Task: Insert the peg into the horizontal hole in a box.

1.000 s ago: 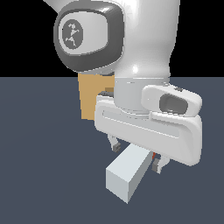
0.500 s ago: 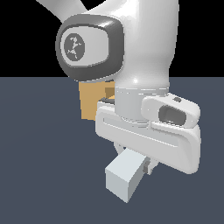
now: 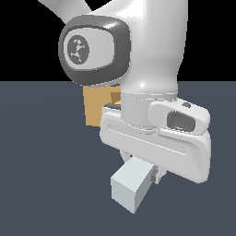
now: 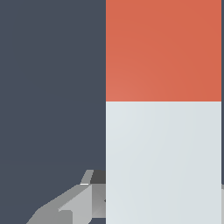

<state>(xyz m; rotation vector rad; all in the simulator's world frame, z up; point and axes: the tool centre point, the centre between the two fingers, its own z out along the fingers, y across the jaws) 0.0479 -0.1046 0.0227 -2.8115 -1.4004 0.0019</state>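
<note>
The arm [image 3: 152, 60] fills most of the exterior view and hides most of the box [image 3: 97, 108] behind it; only a tan patch shows, with a darker notch at its edge that may be the hole, too covered to tell. The gripper [image 3: 145, 171] grips the peg [image 3: 131, 184], whose pale end juts out below it toward the camera, resting on the tabletop [image 3: 41, 161]. The fingers are mostly hidden under the hand. In the wrist view the peg's red end [image 4: 164, 50] is cut off. Since a second ago the arm has come down slightly over the peg, covering more of the box.
</note>
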